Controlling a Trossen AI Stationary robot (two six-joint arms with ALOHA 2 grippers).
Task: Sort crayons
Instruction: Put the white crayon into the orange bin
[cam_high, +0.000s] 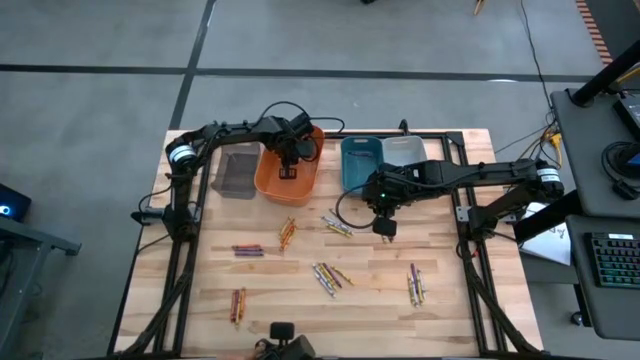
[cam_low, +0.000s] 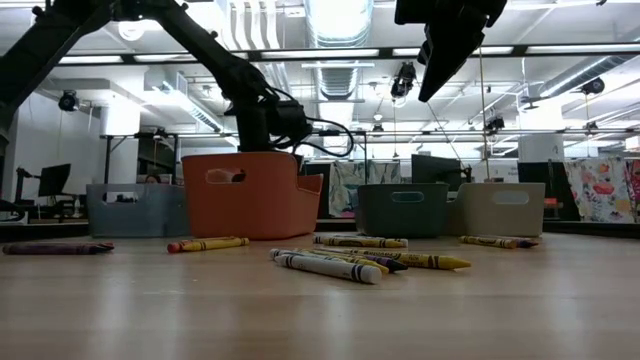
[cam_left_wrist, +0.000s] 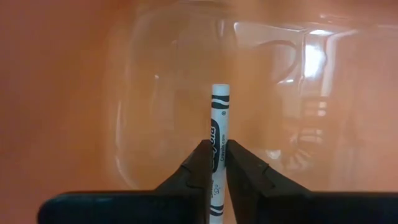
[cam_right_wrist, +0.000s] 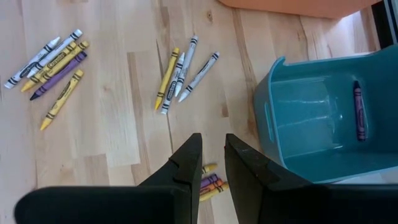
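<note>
while the left gripper (cam_high: 288, 160) is held over the orange bin (cam_high: 268, 181) in the high view, crayons (cam_high: 330, 274) are seen scattered across the table (cam_high: 470, 310), and the right gripper (cam_high: 385, 230) hangs above them. in the low view, nothing more is shown. in the left wrist view, a white crayon (cam_left_wrist: 219, 134) is clamped between the fingers, so a drop is judged in hand; release is called for next. in the right wrist view, the fingers are parted, nothing held, beside the teal bin (cam_right_wrist: 273, 124).

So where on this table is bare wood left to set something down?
Bare wood lies between the purple crayons and the middle cluster, and along the right edge past the right-hand crayons. It is crowded at the back, where the orange bin, teal bin and both arms sit.
</note>
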